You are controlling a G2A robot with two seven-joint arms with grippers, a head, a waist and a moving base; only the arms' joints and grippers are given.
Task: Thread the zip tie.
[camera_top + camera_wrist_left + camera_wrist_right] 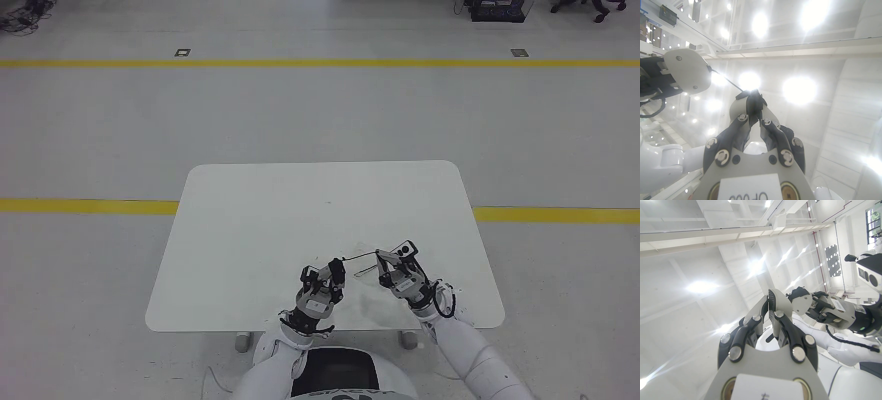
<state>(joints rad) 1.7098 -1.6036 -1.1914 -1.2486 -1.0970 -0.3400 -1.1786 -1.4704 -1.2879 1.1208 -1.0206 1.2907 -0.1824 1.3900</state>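
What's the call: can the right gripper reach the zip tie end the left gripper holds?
Likely yes. The right gripper is shut on the zip tie, whose other end the left gripper pinches; just open air between them above the table.

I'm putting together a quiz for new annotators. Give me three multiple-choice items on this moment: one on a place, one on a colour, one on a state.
1. Where over the table are the left gripper and right gripper?
A. by its near edge, next to the robot
B. at its far edge
C. off its side

2. What colour is the zip tie?
A. white
B. black
C. yellow

3. How is the zip tie held?
A. loose on the table
B. by one gripper only
C. by both grippers, shut on it

Key: 1 A, the top view shows both grippers by the near edge. 2 B, the strand is thin and black. 3 C, it runs from one closed gripper to the other.
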